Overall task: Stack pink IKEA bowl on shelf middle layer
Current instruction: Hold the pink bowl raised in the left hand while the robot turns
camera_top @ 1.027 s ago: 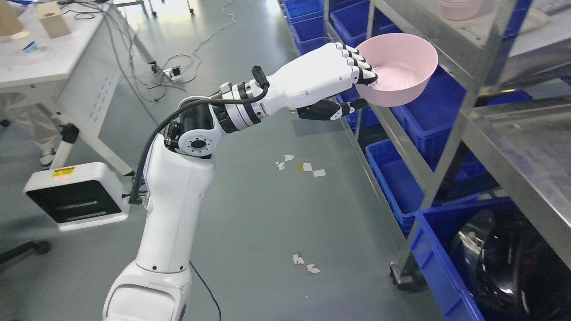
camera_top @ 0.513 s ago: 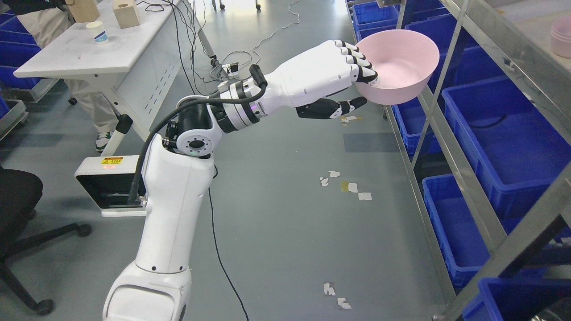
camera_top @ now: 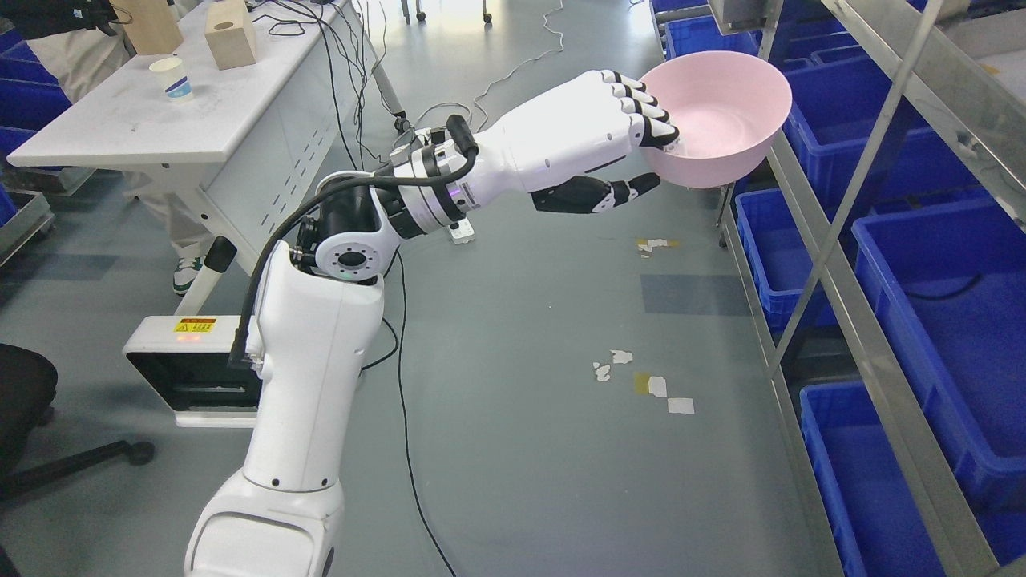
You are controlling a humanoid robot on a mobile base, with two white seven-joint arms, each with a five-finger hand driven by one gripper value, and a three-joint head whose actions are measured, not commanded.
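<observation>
The pink bowl [camera_top: 721,120] is gripped at its nine-o'clock rim by the left hand [camera_top: 633,152]; the shelf [camera_top: 874,152] is cropped at three o'clock.

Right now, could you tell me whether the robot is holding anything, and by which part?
The left hand holds a round pink plastic bowl by its near rim, fingers hooked inside, thumb under the outer wall.

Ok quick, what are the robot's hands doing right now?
Left hand: closed on the pink bowl, gripping its rim.
Right hand: not in view.
</observation>
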